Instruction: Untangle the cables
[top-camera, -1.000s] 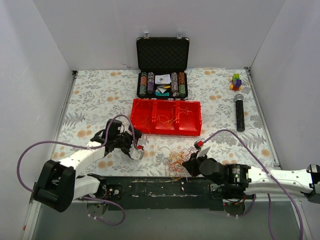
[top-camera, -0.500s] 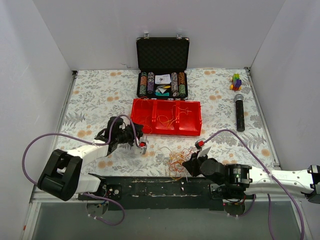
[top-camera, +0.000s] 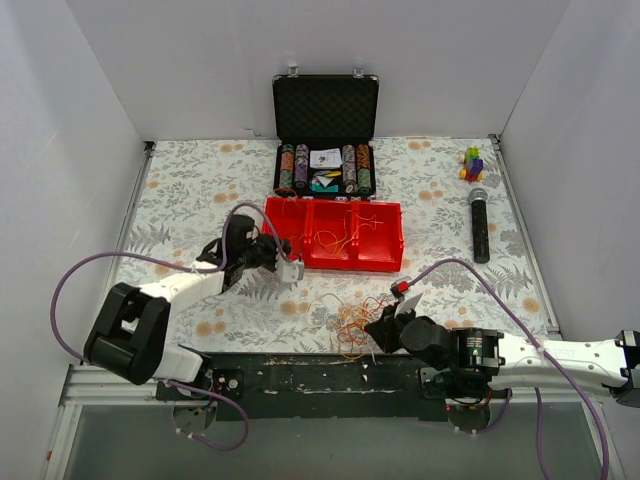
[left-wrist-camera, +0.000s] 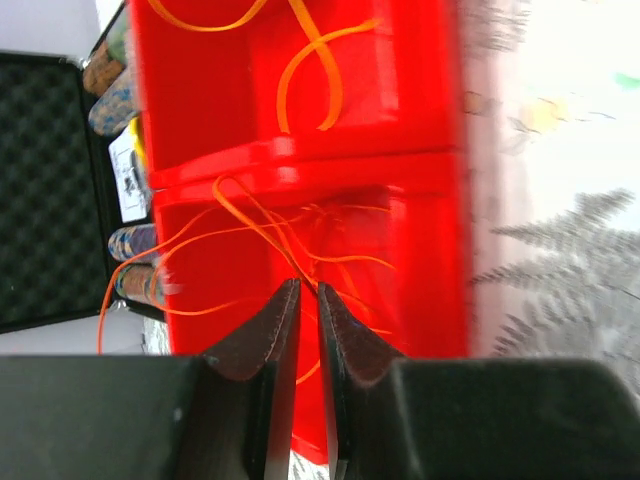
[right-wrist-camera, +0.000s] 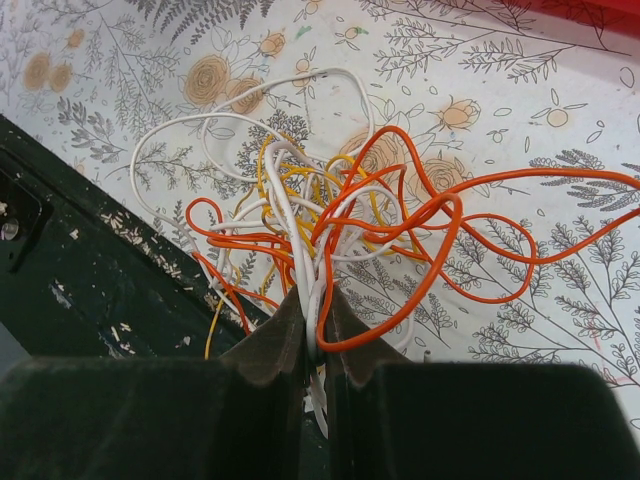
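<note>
At the near edge of the table (top-camera: 200, 190), the right gripper (right-wrist-camera: 312, 300) lies low over the flowered cloth, its fingers pressed together on a few white and orange strands at the near side of the tangle of cables (right-wrist-camera: 340, 210); the tangle rests on the cloth just beyond the dark front rail, between the two arms and nearer the right one. It is a loose knot of white, orange and yellow loops; one long orange loop trails away to the right of it.

Farther in and to the left, the left gripper (left-wrist-camera: 308, 290) hangs over the near left corner of the red tray (left-wrist-camera: 420, 150). Its fingers are drawn almost together with only a thin slit between them; an orange strand (left-wrist-camera: 250, 225) lying in the left compartment runs up to that slit, but whether it is pinched or merely passes under the tips cannot be told. More orange loops lie in the next compartment.

Just behind the tray stands an open black case (top-camera: 325, 105) with its lid upright, and rows of poker chips (top-camera: 293, 168) stand in its base; well to the right a black microphone (top-camera: 479, 225) lies on the cloth, and beyond it, near the far right corner, sits a small stack of coloured blocks (top-camera: 471, 162).
</note>
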